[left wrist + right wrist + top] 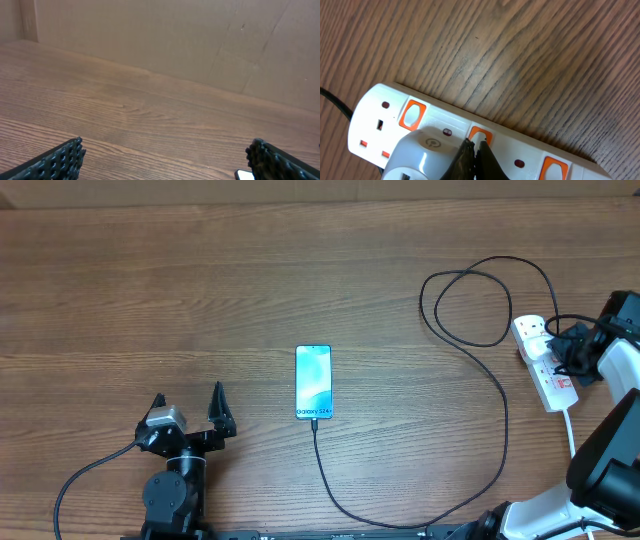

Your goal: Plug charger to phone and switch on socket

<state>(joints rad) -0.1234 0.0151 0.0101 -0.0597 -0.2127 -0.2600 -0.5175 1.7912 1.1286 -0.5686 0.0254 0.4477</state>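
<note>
**Right hand (474,148) closed at the socket (553,387), left hand (188,394) spread**

The right arm reaches in from the right edge of the worktop (200,280). Its fingertips are pinched together at an orange switch (479,134). The left hand is held up near the front edge, fingers wide apart and empty. The phone (313,382) lies mid-worktop, with the charger (505,415) meeting its near end.

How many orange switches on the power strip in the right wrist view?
3 orange switches: one near the power strip's left end, one mid-strip at the right gripper's shut tips, one cut off at the bottom edge. More may lie out of frame.
</note>
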